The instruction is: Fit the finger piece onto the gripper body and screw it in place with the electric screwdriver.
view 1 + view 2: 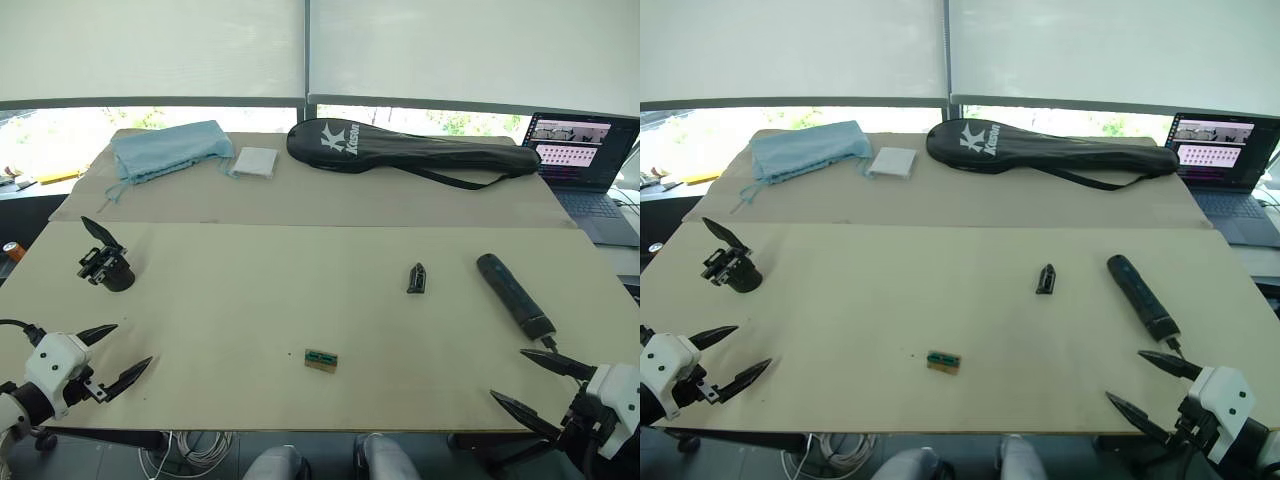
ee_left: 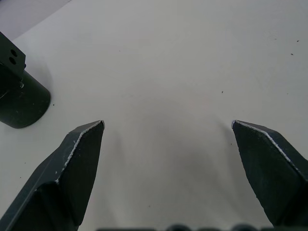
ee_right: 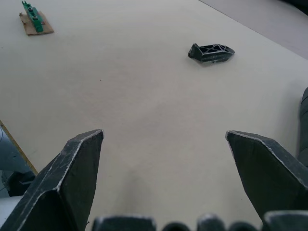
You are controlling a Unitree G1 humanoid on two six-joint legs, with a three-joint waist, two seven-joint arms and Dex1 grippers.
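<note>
Nothing in this job looks started yet. All the parts lie apart on the big pale surface (image 1: 250, 300), and no part is joined to another.

Closest to the robot, at the near edge, are its two grippers. The left gripper (image 1: 112, 354) hovers low at the near left corner with its jaws wide apart and nothing between them. The right gripper (image 1: 533, 382) sits at the near right corner, jaws wide apart too, and empty.

A little farther in, near the middle, lies a small green-and-tan block (image 1: 321, 360). It is flat on the surface and well apart from everything else.

Next comes the electric screwdriver (image 1: 514, 295). It lies flat on the right side, with its thin tip pointing toward the right gripper and just beside it. Nobody holds it.

The finger piece (image 1: 417, 277) lies to the left of the screwdriver, near it but not touching. Far over on the left side stands the gripper body (image 1: 105, 262), with its own black finger poking up. It is just ahead of the left gripper.

At the far side rest a black racket bag (image 1: 400, 148), a blue cloth (image 1: 168, 150) and a small white pad (image 1: 254, 162). A laptop (image 1: 585, 165) sits at the far right.

So I think every step is left: pick up the finger piece, set it on the gripper body, then screw it down.
</note>
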